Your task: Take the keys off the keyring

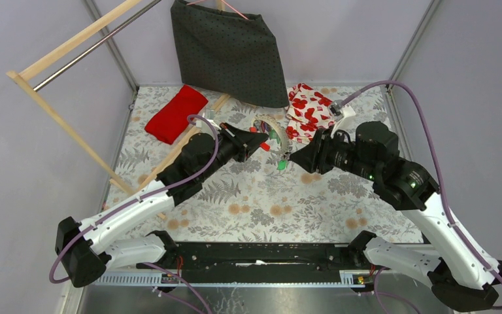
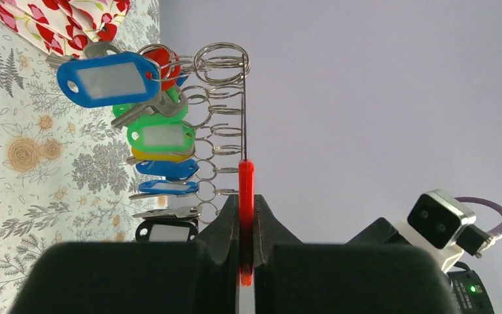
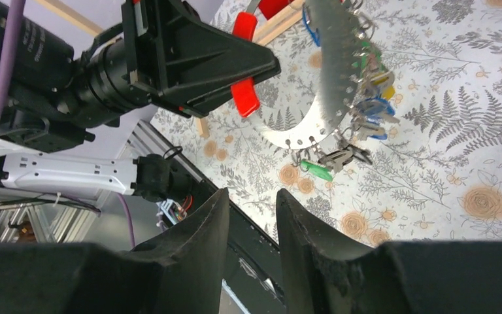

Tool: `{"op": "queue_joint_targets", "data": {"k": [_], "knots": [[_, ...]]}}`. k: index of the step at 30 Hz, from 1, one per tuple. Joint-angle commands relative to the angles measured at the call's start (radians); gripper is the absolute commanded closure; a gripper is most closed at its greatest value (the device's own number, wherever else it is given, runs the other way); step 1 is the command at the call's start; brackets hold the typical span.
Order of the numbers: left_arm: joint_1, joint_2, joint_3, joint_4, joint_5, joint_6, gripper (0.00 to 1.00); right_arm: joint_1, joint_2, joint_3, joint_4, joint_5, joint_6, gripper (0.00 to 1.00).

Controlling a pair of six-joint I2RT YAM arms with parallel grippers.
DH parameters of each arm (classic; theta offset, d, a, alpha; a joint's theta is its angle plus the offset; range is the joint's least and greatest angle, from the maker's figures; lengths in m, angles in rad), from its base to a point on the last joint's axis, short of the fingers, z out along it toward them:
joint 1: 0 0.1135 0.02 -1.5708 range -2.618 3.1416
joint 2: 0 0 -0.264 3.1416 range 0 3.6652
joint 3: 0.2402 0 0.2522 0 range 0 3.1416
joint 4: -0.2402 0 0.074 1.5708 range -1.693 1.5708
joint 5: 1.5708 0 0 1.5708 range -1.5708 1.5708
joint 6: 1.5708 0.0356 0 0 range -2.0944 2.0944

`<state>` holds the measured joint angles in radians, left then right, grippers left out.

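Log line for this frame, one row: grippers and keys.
left gripper: shut on keyring red tab, held up | right gripper: open, empty, near green key | keys: hanging on keyring

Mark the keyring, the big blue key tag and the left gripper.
keyring (image 3: 330, 72), right wrist view, silvery perforated band.
big blue key tag (image 2: 108, 80), left wrist view, label window.
left gripper (image 2: 246, 204), left wrist view, between its fingertips.

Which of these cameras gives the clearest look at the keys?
The left wrist view: the keys hang close up, coloured tags distinct. The right wrist view shows them small, bunched on the keyring; the top view shows only tiny specks.
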<state>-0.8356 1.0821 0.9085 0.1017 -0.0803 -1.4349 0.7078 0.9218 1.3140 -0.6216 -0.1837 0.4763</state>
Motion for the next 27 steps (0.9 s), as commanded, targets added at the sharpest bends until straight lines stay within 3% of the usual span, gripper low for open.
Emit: {"op": "queue_joint_targets", "data": {"k": [1, 5, 9, 27], "knots": [[0.003, -0.022, 0.063, 0.052, -0.036, -0.037, 1.0, 0.083, 0.014, -0.014, 0.017, 0.097, 0.001, 0.6], [0.003, -0.026, 0.061, 0.052, -0.037, -0.038, 1.0, 0.172, 0.048, -0.015, 0.016, 0.19, 0.005, 0.61], [0.003, -0.032, 0.064, 0.052, -0.036, -0.033, 1.0, 0.183, 0.042, -0.029, 0.02, 0.269, 0.004, 0.62], [0.003, -0.038, 0.069, 0.053, -0.03, -0.025, 1.0, 0.183, 0.033, -0.133, 0.187, 0.325, -0.033, 0.67]]}}
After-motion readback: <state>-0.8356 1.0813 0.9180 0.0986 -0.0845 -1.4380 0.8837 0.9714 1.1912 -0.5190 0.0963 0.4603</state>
